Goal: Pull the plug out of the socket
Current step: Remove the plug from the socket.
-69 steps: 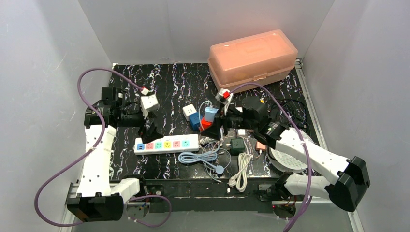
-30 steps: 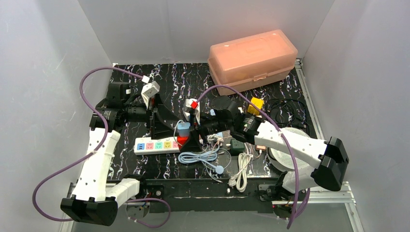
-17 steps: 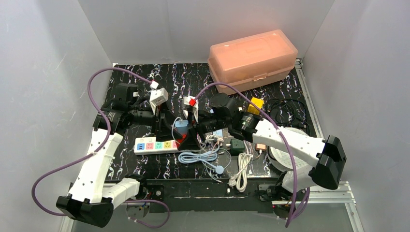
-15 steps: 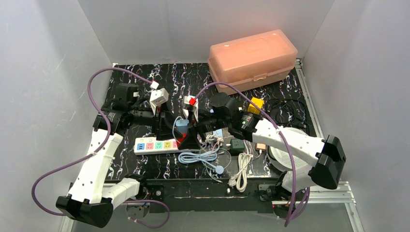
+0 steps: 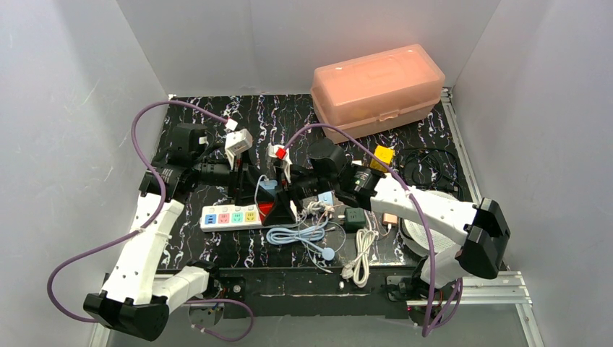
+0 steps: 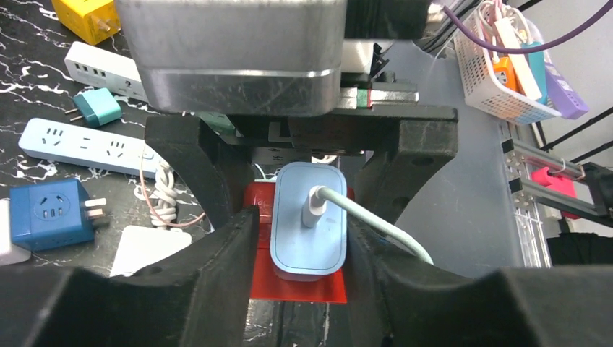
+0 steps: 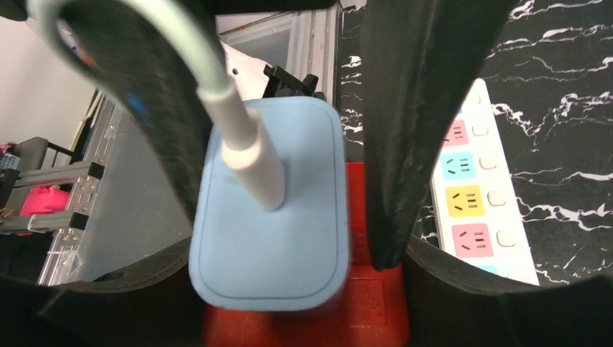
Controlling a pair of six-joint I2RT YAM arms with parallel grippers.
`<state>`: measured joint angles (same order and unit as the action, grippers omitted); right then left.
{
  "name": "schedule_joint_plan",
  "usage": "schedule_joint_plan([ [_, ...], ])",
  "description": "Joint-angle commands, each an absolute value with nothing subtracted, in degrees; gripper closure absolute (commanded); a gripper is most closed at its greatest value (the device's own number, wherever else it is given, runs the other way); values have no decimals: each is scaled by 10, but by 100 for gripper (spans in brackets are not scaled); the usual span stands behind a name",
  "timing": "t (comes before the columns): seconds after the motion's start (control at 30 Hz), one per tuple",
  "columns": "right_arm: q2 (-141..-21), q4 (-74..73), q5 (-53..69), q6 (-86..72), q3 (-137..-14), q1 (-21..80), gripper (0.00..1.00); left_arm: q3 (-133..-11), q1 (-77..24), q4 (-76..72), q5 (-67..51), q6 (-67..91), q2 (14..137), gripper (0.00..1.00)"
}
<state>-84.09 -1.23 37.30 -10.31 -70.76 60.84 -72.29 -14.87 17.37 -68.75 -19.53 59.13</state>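
Plug (image 6: 309,231): light blue adapter body with rounded corners, seated squarely in the socket (image 6: 300,285), with a pale cable (image 6: 369,224) leaving the middle of its outer face. Socket: red block, slightly wider than the plug and largely covered by it. The joined pair appears at one end of the white power strip (image 5: 228,216)

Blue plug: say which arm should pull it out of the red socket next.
Left. The left gripper has its fingers on either side of the blue plug, with one side not quite touching. The right gripper is clamped on the red socket, so it can only brace.
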Motion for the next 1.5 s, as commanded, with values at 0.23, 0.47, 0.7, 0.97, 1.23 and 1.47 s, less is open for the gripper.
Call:
schedule_joint_plan([
  [0.23, -836, 25, 353, -86, -759, 615, 77, -713, -155, 174, -732, -180, 578, 100],
  [0.47, -810, 54, 319, -85, -727, 615, 25, -714, -155, 171, -737, -182, 574, 100],
  [0.7, -759, 70, 272, -71, -704, 615, 19, -717, -155, 166, -732, -187, 571, 100],
  [0.97, -660, 77, 225, -61, -636, 599, 16, -725, -155, 157, -727, -184, 568, 100],
  [1.23, -622, 86, 240, -87, -588, 572, 14, -724, -155, 119, -726, -161, 563, 100],
  [1.47, -648, 145, 293, -102, -575, 571, 13, -735, -155, 111, -754, -149, 561, 100],
])
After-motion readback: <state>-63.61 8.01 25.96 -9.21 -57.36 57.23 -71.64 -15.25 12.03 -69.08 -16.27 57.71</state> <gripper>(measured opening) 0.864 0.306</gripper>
